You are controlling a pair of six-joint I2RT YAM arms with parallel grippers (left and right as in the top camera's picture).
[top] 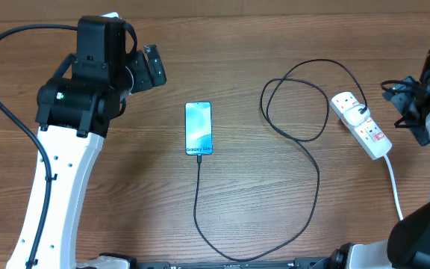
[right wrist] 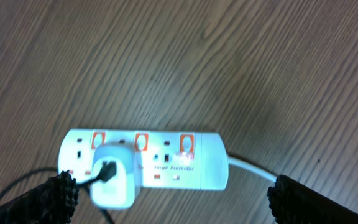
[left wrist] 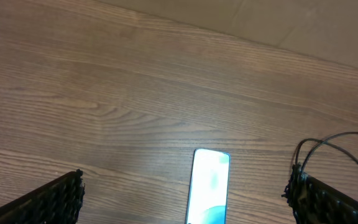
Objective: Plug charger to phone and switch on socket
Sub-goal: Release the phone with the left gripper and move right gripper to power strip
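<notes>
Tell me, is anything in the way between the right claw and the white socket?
Nothing visible is. The right gripper hangs open over the socket with nothing between them. A white plug sits at one end, but the red switches are uncovered.

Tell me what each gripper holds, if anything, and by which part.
Nothing is held. The left gripper is open, clear of the slim blue-screened phone; the right gripper is open, clear of the white power strip with red switches.

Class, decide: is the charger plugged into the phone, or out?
In, it seems: overhead, the charger cable's tip meets the phone at its Galaxy end.
</notes>
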